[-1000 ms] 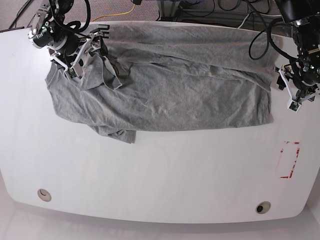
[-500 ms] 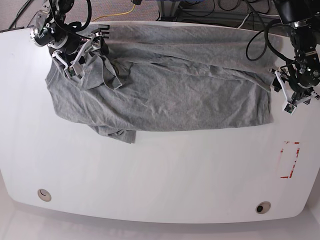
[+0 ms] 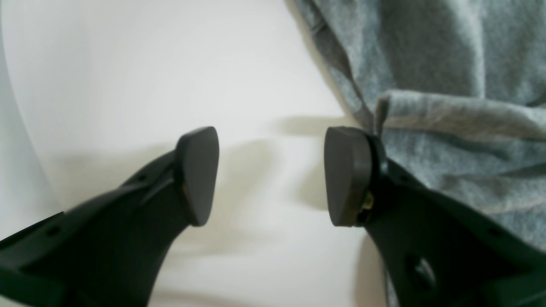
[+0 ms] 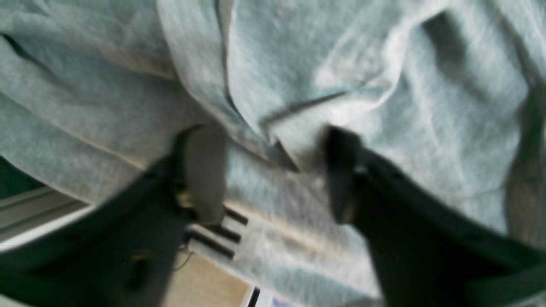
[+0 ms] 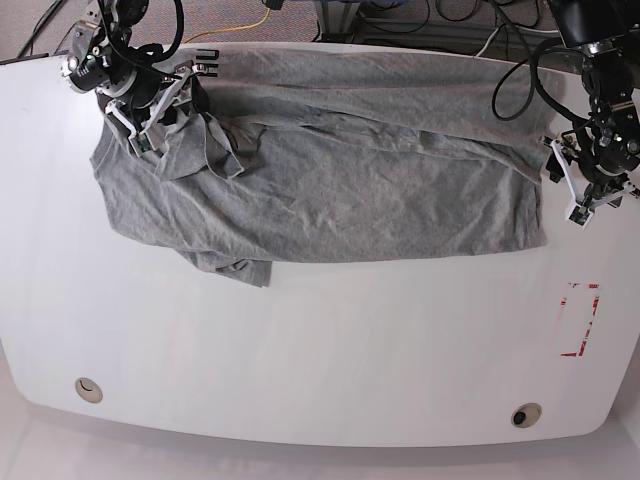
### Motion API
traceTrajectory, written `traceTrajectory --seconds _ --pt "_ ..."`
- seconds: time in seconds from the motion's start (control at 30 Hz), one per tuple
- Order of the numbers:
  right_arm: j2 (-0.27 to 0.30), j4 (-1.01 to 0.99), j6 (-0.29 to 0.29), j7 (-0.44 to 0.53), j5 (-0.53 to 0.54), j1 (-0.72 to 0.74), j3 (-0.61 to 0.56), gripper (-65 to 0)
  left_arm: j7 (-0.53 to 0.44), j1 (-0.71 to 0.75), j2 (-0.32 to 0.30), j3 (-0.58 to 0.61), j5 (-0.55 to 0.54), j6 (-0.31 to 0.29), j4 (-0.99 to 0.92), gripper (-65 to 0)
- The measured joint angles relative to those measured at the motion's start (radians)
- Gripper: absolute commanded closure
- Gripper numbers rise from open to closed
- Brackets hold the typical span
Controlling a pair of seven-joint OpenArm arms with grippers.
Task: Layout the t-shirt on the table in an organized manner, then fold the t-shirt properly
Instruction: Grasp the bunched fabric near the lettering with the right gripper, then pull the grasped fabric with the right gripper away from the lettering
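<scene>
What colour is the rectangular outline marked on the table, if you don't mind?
Red outline, clearest in the base view.

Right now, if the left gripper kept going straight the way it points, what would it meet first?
Probably the bare table. The left gripper has open jaws with only white surface between and ahead of them. The t-shirt edge lies just beside one fingertip; depth is unclear, so that finger might brush fabric.

The right gripper [image 5: 160, 110] sat in the upper left of the base view, its arm reaching in from the top edge, jaws parted with a fold of grey cloth between them. The left gripper [image 5: 578, 180] hung at the right edge, jaws clearly apart, nothing between its fingertips [image 3: 198, 175].
</scene>
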Motion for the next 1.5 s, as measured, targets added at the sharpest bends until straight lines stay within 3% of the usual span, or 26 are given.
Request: traceTrajectory --seconds 0.17,0.33,0.73,0.87,1.5 --pt "0.0 -0.019 0.0 0.001 -0.001 0.005 0.0 -14.7 0.0 0.0 0.0 0.0 -0.001 0.0 0.0 -36.8" --pt "0.0 -0.019 0.0 -0.002 -0.002 0.008 0.0 0.0 0.0 0.0 0.0 0.0 -0.001 0.0 0.0 -36.8" --pt "0.0 0.062 0.0 -0.02 0.003 0.022 0.0 0.0 0.0 0.0 0.0 0.0 0.0 0.0 0.0 -36.8" --pt "-0.003 0.068 0.0 -0.087 0.006 0.088 -0.002 0.0 0.0 0.0 0.0 0.0 0.0 0.0 0.0 -36.8" --pt "-0.007 -0.021 0.0 -0.19 0.01 0.413 -0.003 -0.6 0.0 0.0 0.0 0.0 0.0 0.0 0.0 -36.8"
